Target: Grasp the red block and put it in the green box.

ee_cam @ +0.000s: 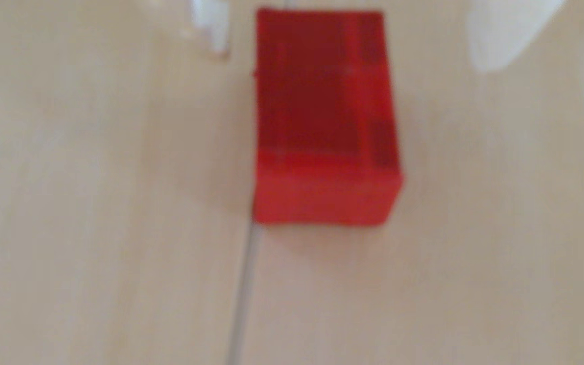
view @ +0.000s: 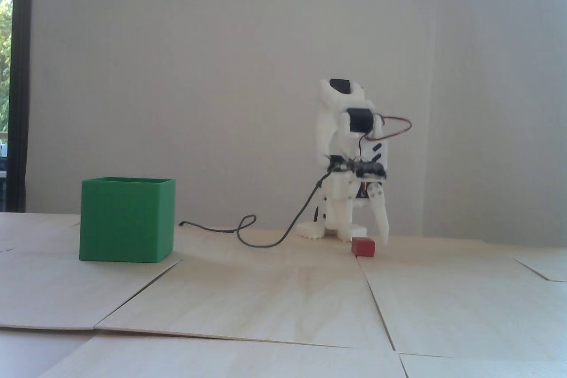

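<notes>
1. The red block [view: 363, 247] sits flat on the desk [view: 283, 298], at a seam between the wooden panels, well apart from the green box [view: 127, 220] on the left of the fixed view.
2. The gripper [view: 365, 240] points down over the block, fingers spread. In the wrist view the two white tips sit either side of the block [ee_cam: 325, 119], clear of its faces.
3. Judgement: this is pre-grasp straddling. The wide opening leaves margin for alignment before closing.
4. The box is open-topped and upright, so it can take a drop from above.
5. The wrist view is blurred, so any contact cannot be confirmed.
</notes>
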Robot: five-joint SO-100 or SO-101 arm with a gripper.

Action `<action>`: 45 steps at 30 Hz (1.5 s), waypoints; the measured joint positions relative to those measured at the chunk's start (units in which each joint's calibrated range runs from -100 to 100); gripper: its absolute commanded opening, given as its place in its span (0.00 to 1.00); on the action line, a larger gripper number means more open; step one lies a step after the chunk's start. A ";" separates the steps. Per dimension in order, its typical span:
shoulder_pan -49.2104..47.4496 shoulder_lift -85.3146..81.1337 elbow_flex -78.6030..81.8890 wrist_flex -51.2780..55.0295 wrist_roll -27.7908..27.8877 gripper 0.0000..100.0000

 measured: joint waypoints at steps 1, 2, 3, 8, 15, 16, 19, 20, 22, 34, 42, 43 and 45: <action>0.00 0.00 0.72 -0.83 0.00 0.24; 0.00 0.00 1.25 -1.41 0.00 0.24; 0.00 0.00 1.43 -1.83 0.00 0.24; 0.00 0.00 1.88 -2.41 0.00 0.17; -0.15 0.00 1.88 -2.41 0.00 0.02; -0.15 0.00 1.88 -2.41 0.00 0.02; 0.00 0.00 1.88 -2.41 0.00 0.02; 0.31 0.00 1.88 -2.41 0.10 0.02; 1.38 0.00 1.88 -2.41 0.15 0.02; 15.21 0.00 -37.24 25.46 0.00 0.02; 32.02 1.41 -62.67 27.87 2.52 0.02; 34.16 2.32 -64.19 27.87 3.29 0.02; 38.36 5.06 -66.25 25.79 4.32 0.02</action>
